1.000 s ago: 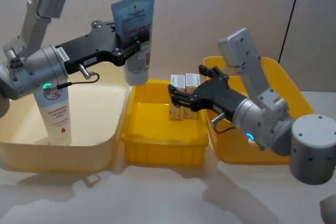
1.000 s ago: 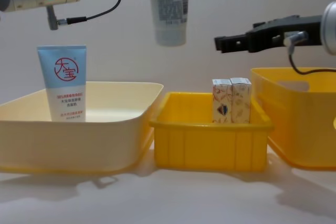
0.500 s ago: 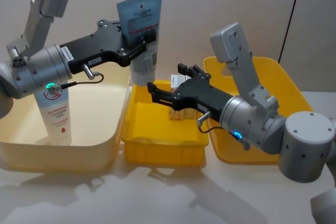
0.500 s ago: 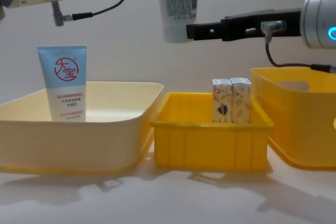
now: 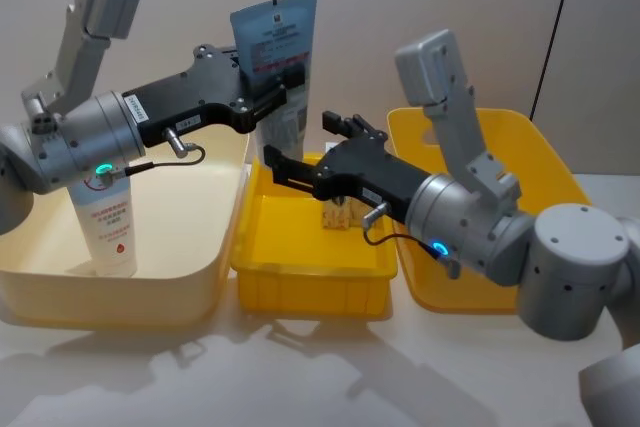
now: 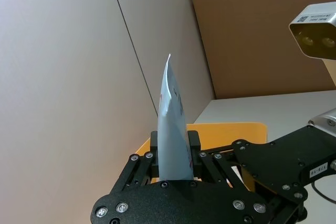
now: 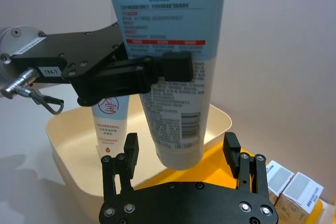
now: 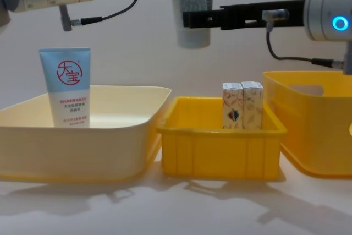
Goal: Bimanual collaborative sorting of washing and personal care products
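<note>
Left gripper (image 5: 272, 97) pinches grey-white tube (image 5: 280, 72) at upper centre (cap down); right gripper (image 7: 181, 153) spread beneath it.

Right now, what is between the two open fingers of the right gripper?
In the right wrist view, the grey-white tube's cap end hangs between the right gripper's open fingers, untouched; the left gripper holds it.

The squeeze tube (image 7: 173, 72) is light blue at its flat end, crossed by a red band, and grey-white toward the cap, with small dark print. The second tube (image 8: 66, 87) is light blue above with a red circle logo and white below with red lettering; the two small boxes (image 8: 242, 105) are cream with orange-and-blue print. At 9 o'clock the tub (image 5: 215, 257) is pale cream-yellow, while the middle tub (image 5: 310, 282) and the 3 o'clock tub (image 5: 545, 152) are bright yellow; both grippers' fingers are black.
</note>
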Motion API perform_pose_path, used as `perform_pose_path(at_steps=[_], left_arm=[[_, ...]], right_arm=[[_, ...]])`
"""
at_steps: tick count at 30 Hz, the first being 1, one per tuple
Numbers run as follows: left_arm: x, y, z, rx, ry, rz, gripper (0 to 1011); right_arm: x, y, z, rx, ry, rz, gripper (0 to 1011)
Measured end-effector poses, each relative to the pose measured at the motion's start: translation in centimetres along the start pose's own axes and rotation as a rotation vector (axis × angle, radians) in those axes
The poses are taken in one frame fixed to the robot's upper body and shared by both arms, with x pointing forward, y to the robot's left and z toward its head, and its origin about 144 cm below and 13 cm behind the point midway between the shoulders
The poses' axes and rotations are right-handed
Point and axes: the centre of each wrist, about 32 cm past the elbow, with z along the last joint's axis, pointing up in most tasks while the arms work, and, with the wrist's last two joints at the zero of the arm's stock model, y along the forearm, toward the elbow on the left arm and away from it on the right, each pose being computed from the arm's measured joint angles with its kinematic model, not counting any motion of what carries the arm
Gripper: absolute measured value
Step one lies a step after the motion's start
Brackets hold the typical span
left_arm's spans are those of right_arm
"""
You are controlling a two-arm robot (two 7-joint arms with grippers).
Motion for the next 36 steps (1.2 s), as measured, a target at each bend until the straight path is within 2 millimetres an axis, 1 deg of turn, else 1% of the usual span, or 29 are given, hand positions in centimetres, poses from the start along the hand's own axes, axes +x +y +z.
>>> perform_pose_path(at_steps=[9, 21, 28, 33, 35, 36], left_arm=[[-0.2, -0.1, -0.3, -0.004, 0.013, -0.002, 294], [-0.3, -0.1, -0.5, -0.005, 0.023, 0.002, 294], [-0.2, -0.1, -0.6, -0.005, 0.024, 0.008, 294], [-0.2, -0.1, -0.6, -0.006, 0.024, 0.010, 294], [-0.2, -0.1, -0.6, -0.006, 0.024, 0.011, 294], [-0.2, -0.1, -0.6, -0.006, 0.024, 0.011, 292]], right_arm=[[-0.6, 1.0, 0.2, 0.007, -0.025, -0.006, 1001], [-1.6, 2.6, 0.3, -0.001, -0.120, -0.036, 1001], [-2.0, 3.1, 0.3, -0.002, -0.150, -0.049, 998], [-2.1, 3.4, 0.3, -0.002, -0.162, -0.054, 884], [-2.1, 3.4, 0.4, -0.002, -0.166, -0.056, 854], [-2.2, 3.5, 0.4, -0.002, -0.167, -0.056, 818]])
